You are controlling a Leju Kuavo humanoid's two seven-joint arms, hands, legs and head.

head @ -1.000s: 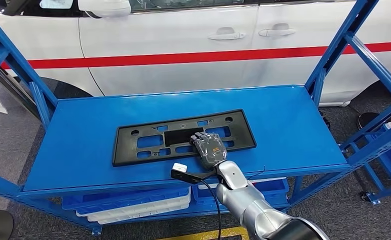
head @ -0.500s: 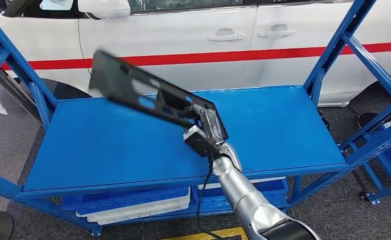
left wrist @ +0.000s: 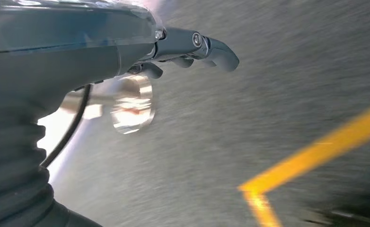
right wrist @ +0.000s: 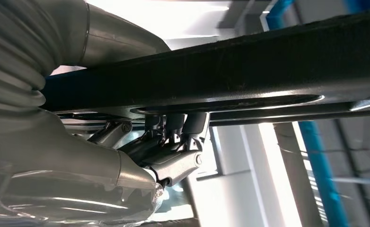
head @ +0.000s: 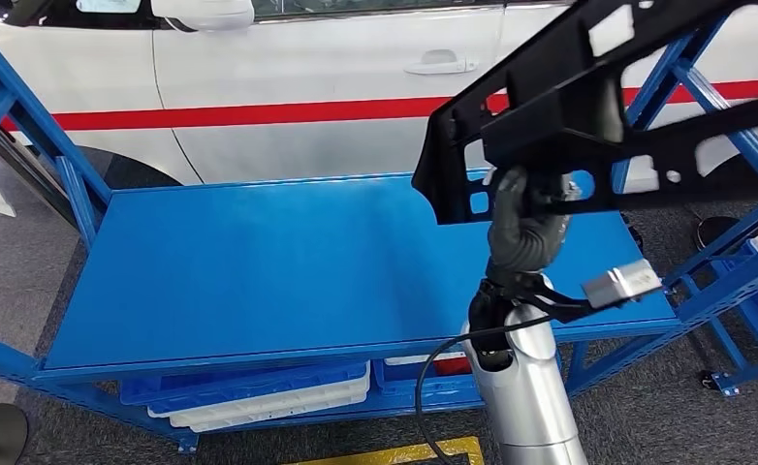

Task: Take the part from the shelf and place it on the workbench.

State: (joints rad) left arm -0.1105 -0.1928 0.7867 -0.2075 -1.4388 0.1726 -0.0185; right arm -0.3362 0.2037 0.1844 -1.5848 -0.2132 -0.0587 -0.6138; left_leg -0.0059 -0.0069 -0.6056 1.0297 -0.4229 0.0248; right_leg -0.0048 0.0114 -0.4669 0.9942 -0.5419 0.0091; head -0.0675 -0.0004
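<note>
The part is a long black plastic frame with cut-outs. My right hand grips it from below and holds it high above the right end of the blue shelf top, tilted, with its far end running out of the picture at upper right. In the right wrist view the part crosses as a dark bar, with my fingers closed on its edge. My left hand hangs over the grey floor, fingers loosely extended and holding nothing.
A white car with a red stripe stands close behind the shelf. Blue uprights frame the shelf's right end, and another blue rack stands to the right. White and blue bins sit below. A yellow floor line runs beneath my left hand.
A second ago the part lay flat on the shelf under my right hand. The hand has since lifted it and swung it up and to the right.
</note>
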